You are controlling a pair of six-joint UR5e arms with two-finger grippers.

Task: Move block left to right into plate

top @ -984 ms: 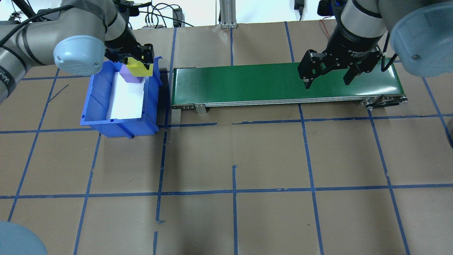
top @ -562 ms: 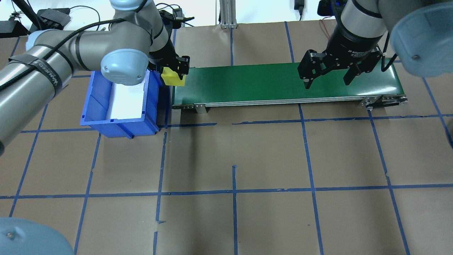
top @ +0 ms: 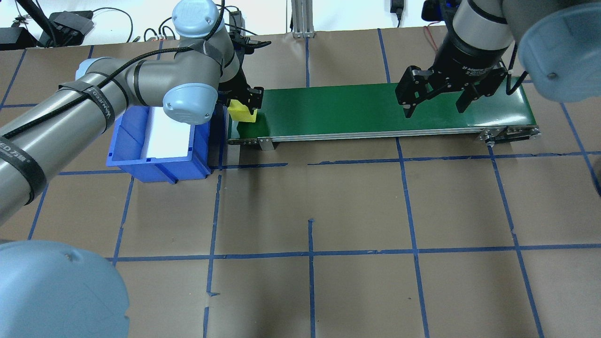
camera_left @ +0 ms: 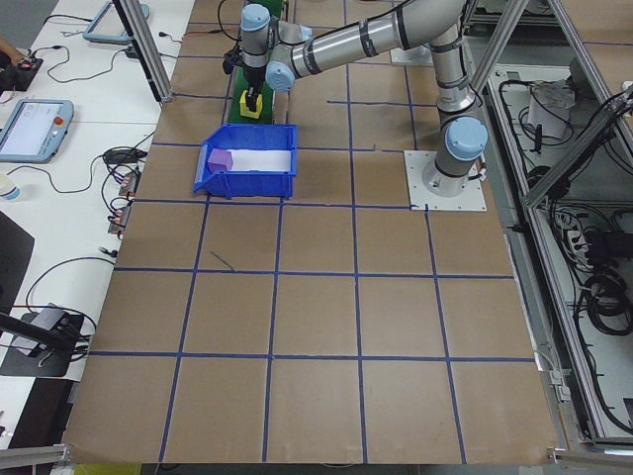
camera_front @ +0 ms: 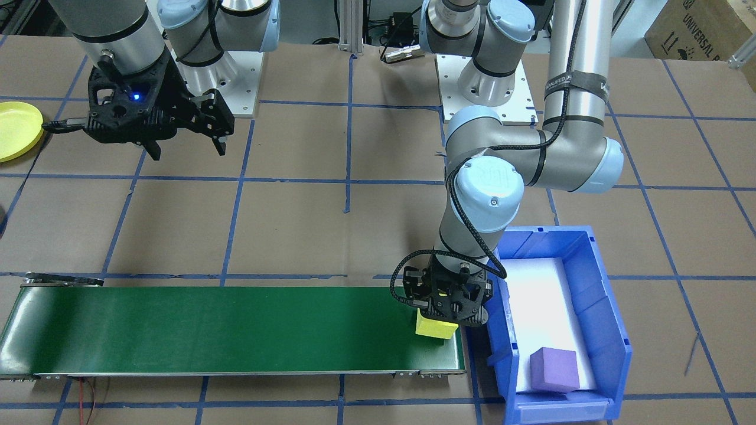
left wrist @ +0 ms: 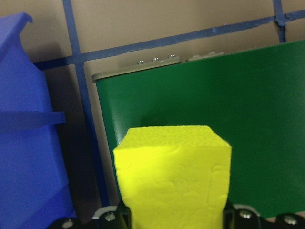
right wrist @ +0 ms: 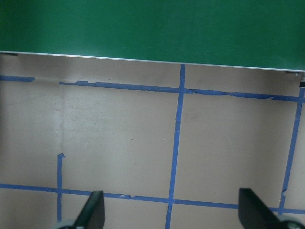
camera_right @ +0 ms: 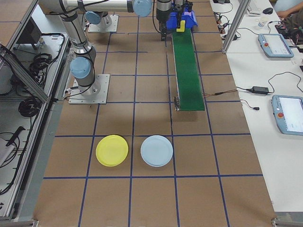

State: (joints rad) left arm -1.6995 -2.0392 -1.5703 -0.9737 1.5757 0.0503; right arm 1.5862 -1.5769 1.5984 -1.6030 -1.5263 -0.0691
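At the belt's (camera_front: 236,330) end by the bin (camera_front: 608,330), front view, the left gripper (camera_front: 440,310) is clamped on the yellow block (camera_front: 436,326); the plate (camera_front: 18,130) sits at the picture's left edge. Overhead, the block has come out of the bin onto the belt end a second ago, so release looks next. The right gripper (top: 434,105) waits with jaws apart. Left wrist view: block low over green belt.

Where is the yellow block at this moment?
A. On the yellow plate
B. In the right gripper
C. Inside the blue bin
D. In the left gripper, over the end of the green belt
D: the left gripper is shut on the yellow block above the end of the green belt nearest the blue bin.
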